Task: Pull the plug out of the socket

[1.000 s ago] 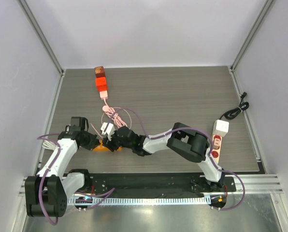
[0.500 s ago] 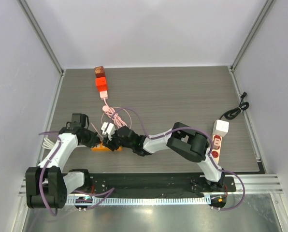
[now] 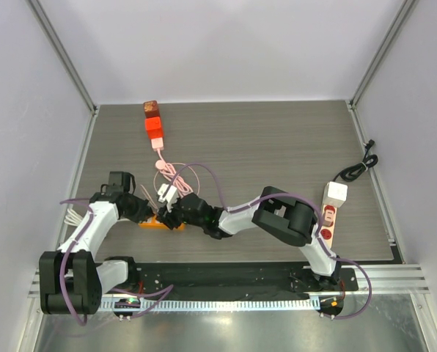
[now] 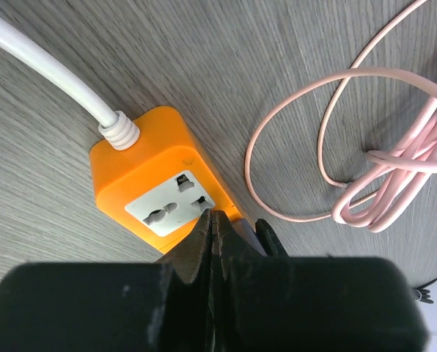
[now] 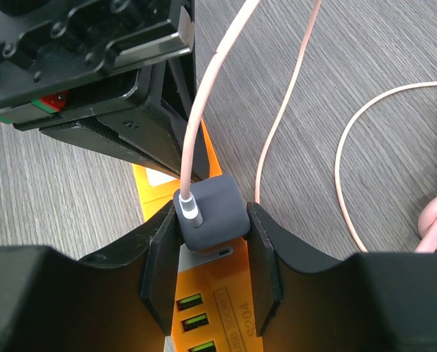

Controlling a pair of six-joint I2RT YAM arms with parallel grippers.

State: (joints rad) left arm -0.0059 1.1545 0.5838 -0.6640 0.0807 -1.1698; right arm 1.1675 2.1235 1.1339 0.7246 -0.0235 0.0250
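The orange power strip point(image 5: 207, 312) lies on the table, also seen in the top view point(image 3: 158, 224) and the left wrist view point(image 4: 141, 165). A dark grey plug point(image 5: 213, 205) with a pink cable point(image 5: 204, 95) sits at the strip's grey socket; its prongs are hidden. My right gripper point(image 5: 213, 217) is shut on the plug, one finger on each side. My left gripper point(image 4: 213, 217) is shut and empty, its tips pressed on the strip beside the white socket face point(image 4: 169, 205). In the top view both grippers meet at the strip, left point(image 3: 148, 214) and right point(image 3: 173, 212).
The pink cable lies coiled point(image 3: 173, 173) behind the strip and runs to a red-orange block point(image 3: 154, 126) at the back. A white cord point(image 4: 42, 66) leaves the strip's end. A white power strip point(image 3: 330, 213) with a black cable point(image 3: 358, 166) lies at the right edge.
The left gripper has stayed in place on the strip. The right wrist has stayed in place at the plug.
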